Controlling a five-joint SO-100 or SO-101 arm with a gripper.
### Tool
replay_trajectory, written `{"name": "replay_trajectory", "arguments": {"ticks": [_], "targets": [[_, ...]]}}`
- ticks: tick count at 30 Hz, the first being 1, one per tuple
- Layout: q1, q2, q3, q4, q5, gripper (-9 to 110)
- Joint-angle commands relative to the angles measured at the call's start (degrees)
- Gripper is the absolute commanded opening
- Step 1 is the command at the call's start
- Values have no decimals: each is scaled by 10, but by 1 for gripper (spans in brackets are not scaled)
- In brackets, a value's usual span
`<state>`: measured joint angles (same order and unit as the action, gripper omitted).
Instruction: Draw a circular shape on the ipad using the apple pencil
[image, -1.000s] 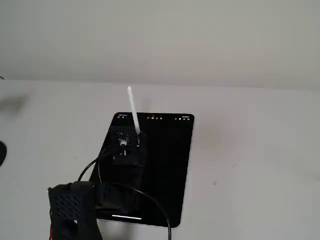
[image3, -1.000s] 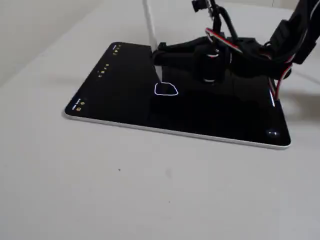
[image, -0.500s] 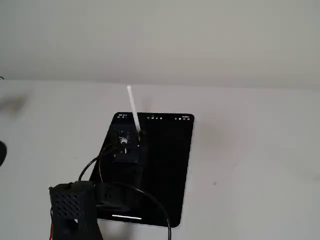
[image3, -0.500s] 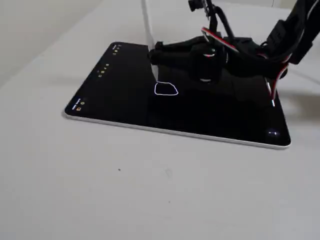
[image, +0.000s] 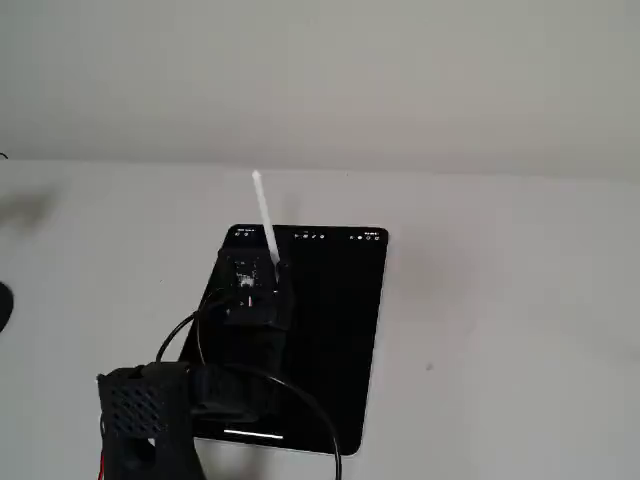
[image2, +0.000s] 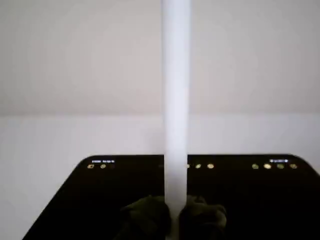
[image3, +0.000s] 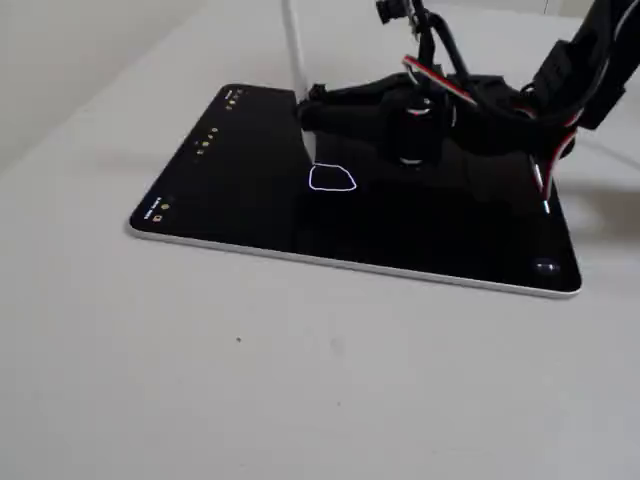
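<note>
The ipad (image: 340, 330) lies flat on the white table, its black screen lit, with tiny icons along its far short edge. My gripper (image: 272, 272) is over the screen's left part, shut on the apple pencil (image: 265, 212), which stands nearly upright. In the wrist view the pencil (image2: 176, 100) rises between the fingers (image2: 145, 220) above the ipad (image2: 75, 200). In a fixed view from the side, the gripper (image3: 308, 112) holds the pencil (image3: 294, 50) with its tip down at the upper left of the circular shape (image3: 332, 179), a thin closed white outline on the ipad (image3: 230, 190). Whether the tip touches the screen I cannot tell.
The arm's black base (image: 140, 410) and cables (image3: 440, 80) sit at the ipad's near end. A dark object (image: 3, 305) shows at the left edge of the table. The plain wall stands behind the table.
</note>
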<state>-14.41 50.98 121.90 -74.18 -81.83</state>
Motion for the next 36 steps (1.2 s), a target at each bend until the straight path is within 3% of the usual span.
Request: {"name": "replay_trajectory", "arguments": {"ticks": [1,36], "targets": [[-7,4,-12,3,-2,0],[-18,9,15,-15,-2,0]]}}
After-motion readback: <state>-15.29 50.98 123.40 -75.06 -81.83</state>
